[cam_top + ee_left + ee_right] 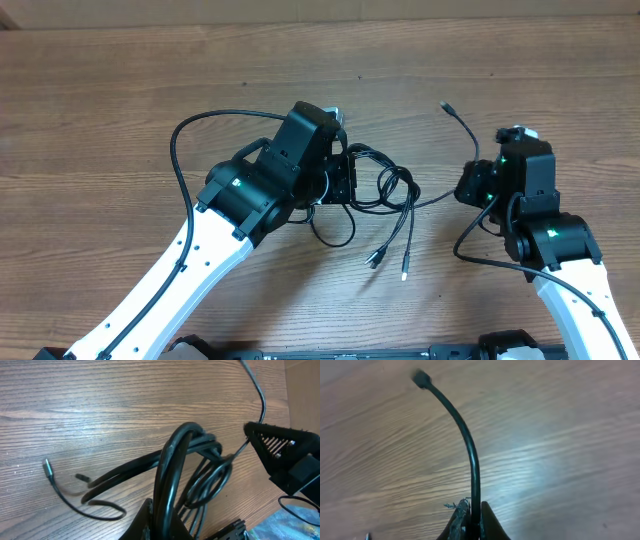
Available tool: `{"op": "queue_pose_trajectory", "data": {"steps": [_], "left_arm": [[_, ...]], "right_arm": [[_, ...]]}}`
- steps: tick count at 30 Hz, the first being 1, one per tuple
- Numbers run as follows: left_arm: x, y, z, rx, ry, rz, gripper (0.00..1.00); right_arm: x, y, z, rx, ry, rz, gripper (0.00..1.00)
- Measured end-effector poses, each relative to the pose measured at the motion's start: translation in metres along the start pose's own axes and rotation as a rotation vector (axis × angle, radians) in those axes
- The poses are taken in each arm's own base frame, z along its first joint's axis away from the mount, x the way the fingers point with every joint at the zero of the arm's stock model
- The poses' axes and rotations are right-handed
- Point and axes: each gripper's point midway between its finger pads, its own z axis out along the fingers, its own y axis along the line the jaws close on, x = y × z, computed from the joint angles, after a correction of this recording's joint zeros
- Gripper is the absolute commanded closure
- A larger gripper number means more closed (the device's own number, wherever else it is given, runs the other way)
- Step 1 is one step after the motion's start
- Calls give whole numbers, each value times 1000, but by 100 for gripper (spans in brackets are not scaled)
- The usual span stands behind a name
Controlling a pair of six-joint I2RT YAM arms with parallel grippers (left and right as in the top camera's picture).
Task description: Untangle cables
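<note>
Clamped tight in the left gripper (pixel 348 182): the looped cables (pixel 395 188). Pinched in the right gripper (pixel 470 187): one strand (pixel 435 199), running straight sideways between both.

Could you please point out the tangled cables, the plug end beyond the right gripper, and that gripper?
tangled cables (pixel 169 457): left wrist, the big loop.
plug end (pixel 421 379): right wrist, connector tip.
right gripper (pixel 473 511): right wrist, between its fingertips.

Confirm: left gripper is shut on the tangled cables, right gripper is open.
Wrong on the right gripper: it is shut on a thin cable, as the right wrist view shows. The left gripper is shut on the tangled cables.
</note>
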Motion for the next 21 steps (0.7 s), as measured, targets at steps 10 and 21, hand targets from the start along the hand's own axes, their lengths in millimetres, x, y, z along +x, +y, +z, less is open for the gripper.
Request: {"op": "queue_pose_trajectory", "data": {"steps": [10,21], "left_arm": [[0,2,0,-10,0,4,96],[15,-17,-2,111,74,274,96]], "right_arm": [[8,-6,0,26,32,-13,18],[25,117,-47,-765,-42,-671,18]]}}
